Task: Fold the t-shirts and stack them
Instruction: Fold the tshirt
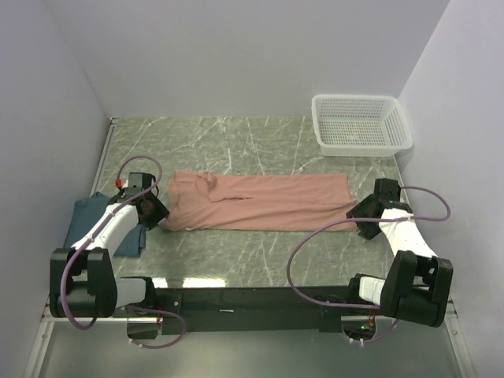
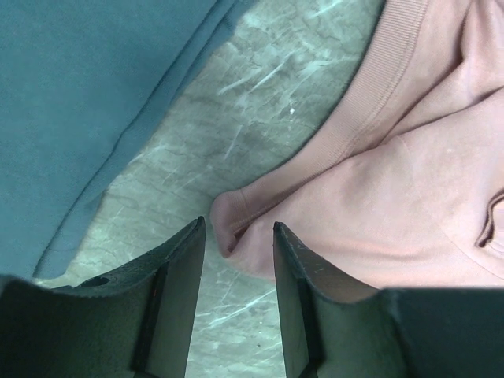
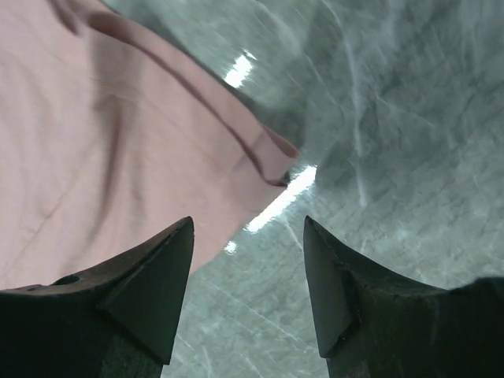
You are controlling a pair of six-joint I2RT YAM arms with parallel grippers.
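The salmon-pink t-shirt [image 1: 260,203] lies folded into a long band across the middle of the marble table. The dark teal t-shirt [image 1: 83,220] lies flat at the left edge, partly under my left arm. My left gripper [image 1: 153,211] is at the pink shirt's left end. In the left wrist view its jaws [image 2: 238,228] stand apart, with the shirt's hem corner [image 2: 224,216] just at the fingertips and nothing pinched. The teal shirt [image 2: 71,94] fills the upper left there. My right gripper [image 1: 364,216] hovers open at the right end, the pink corner [image 3: 268,157] lying just ahead of it.
A white plastic mesh basket [image 1: 361,124] stands at the back right corner. Bare marble table [image 1: 236,138] stretches behind the pink shirt and in front of it. Pale walls close the table on the left, back and right.
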